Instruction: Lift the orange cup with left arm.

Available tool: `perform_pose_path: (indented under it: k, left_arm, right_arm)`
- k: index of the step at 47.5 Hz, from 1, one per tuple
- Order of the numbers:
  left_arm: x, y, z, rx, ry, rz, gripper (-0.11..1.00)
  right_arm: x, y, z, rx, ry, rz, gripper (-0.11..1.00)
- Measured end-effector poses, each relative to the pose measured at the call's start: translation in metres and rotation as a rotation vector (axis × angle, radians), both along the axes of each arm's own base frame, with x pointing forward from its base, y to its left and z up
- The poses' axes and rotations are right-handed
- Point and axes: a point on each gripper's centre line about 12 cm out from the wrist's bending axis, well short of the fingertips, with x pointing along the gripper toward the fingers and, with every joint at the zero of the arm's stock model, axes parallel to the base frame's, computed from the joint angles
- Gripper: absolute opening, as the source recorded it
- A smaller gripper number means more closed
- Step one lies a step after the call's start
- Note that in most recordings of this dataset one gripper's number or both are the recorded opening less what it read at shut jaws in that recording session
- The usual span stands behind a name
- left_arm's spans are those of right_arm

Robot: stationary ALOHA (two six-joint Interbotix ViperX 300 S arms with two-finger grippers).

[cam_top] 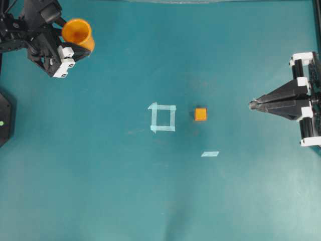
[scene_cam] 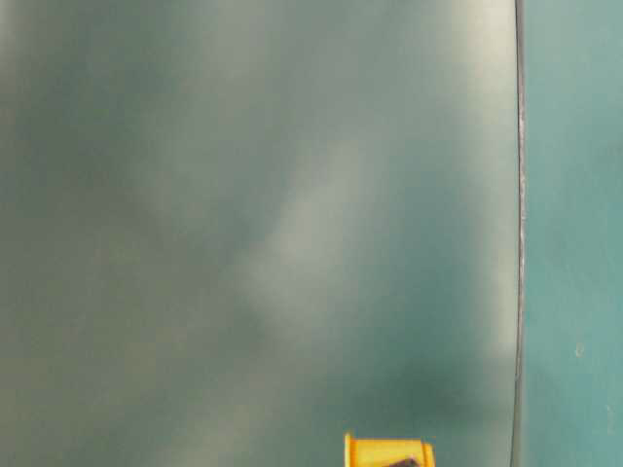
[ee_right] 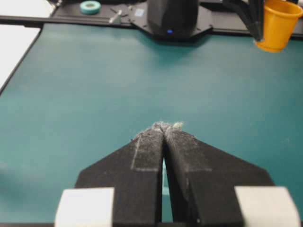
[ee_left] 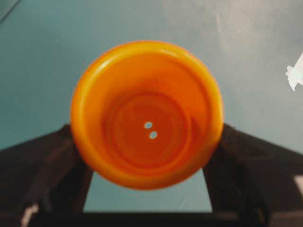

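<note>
The cup point(ee_left: 147, 113) fills the left wrist view, seen straight into its mouth, two small pale holes in its base; the left gripper's point(ee_left: 147, 182) two dark fingers point(ee_left: 45, 165) press its sides from left and right, so the gripper is closed on the cup. In the right wrist view the cup point(ee_right: 277, 24) hangs upright, clear of the table point(ee_right: 94, 94), at the far right corner, dark fingers across its left side; overhead it point(cam_top: 78, 34) sits at the top left, partly under the left arm. The right gripper point(cam_top: 252, 105) rests at the right edge with its tips pressed together, holding nothing. The table is a plain teal sheet, faintly creased; near the middle lie a pale tape square point(cam_top: 163, 118), a small orange cube point(cam_top: 200, 114) just right of it, and a tape strip point(cam_top: 210, 153) below the cube. Beyond the far edge stand a black base point(ee_right: 173, 19) with a blue light and a tape roll point(ee_right: 90, 6). The table-level view is a blur of grey-green; only an orange-yellow fragment point(scene_cam: 389, 451), cut off at the bottom edge, shows, and what it is I cannot tell.
</note>
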Motion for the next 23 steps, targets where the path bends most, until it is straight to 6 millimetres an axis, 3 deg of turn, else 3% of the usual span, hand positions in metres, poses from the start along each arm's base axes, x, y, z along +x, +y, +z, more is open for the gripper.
perform_pose_path:
  k: [23]
  left_arm:
    - [0.0001,0.0001,0.0034,0.004,-0.005,-0.001,0.64]
  right_arm:
    - [0.0001,-0.0003,0.0004,-0.002,0.000,-0.001,0.00]
